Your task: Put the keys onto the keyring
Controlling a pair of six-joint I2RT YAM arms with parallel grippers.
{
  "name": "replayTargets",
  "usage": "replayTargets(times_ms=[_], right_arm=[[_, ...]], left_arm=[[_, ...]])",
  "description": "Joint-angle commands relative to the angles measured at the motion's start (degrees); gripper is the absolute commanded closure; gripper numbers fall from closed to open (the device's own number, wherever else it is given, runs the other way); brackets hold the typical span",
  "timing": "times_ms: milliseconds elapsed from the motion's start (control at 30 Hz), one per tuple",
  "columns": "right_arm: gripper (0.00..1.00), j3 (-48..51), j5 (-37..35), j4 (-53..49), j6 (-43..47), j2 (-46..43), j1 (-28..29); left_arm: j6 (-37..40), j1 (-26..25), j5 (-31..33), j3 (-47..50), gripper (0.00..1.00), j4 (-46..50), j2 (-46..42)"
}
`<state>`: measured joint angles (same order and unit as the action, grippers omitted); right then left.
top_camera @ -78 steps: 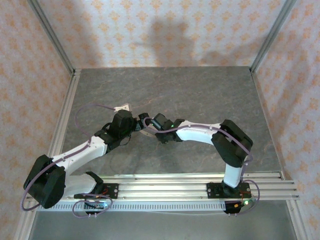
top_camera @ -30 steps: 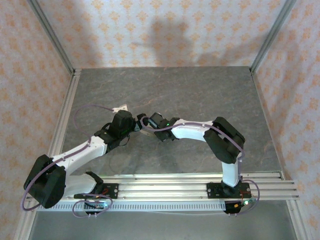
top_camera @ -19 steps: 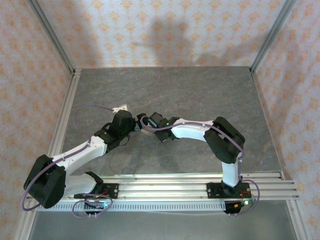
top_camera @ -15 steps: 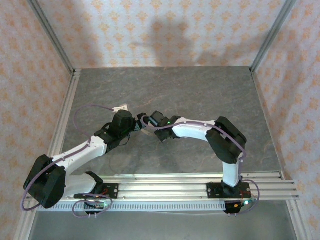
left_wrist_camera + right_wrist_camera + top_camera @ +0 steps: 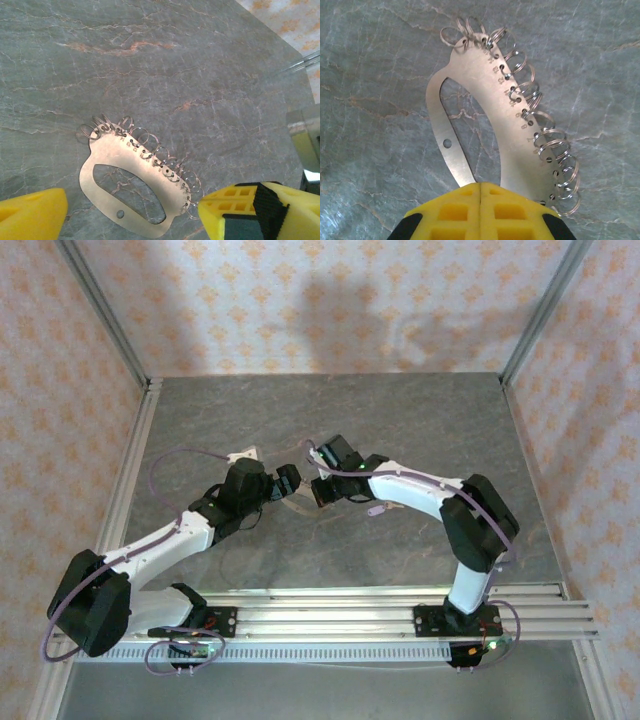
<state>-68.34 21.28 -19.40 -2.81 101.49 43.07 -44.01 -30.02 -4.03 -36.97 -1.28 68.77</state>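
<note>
Keyring (image 5: 492, 82) – flat metal oval plate, row of split rings along one edge – lies on the grey table (image 5: 400, 420). Left gripper (image 5: 134, 215) is released, and we see its yellow fingers (image 5: 30, 215) spread wide on either side of the keyring. Right gripper (image 5: 481, 192) is clenched, tips pressed together over one end of the keyring – we cannot tell whether they pinch the plate. The lilac key (image 5: 377, 508) lies on the table, apart from the keyring, on the right arm's side.
</note>
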Motion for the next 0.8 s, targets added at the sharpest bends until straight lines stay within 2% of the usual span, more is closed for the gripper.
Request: replayTargets(times_ms=[0,100,267,367,767], right_arm=[[0.93,2.7,0.5,1.0,-2.2,-2.1,0.2],[0.71,6.4,-1.0,1.9,-3.2,-4.1,0.2],[0.5,10.9,-4.6,2.5,-3.5,-6.2,0.2],[0.46,11.1,-5.5,2.3,-3.2,-5.8,0.2],[0.45,7.1,-8.9,1.4,-1.0,0.0,0.1]], left_arm=[[-0.7,-0.3,0.6,-1.5,0.02,0.8,0.1],[-0.5,-0.2,0.8,-1.6,0.02,1.2,0.2],[-0.2,-0.2,0.4,-1.8,0.02,1.2,0.4],[-0.2,-0.1,0.1,-1.8,0.02,1.0,0.8],[0.0,0.0,0.1,-1.9,0.02,1.2,0.6]])
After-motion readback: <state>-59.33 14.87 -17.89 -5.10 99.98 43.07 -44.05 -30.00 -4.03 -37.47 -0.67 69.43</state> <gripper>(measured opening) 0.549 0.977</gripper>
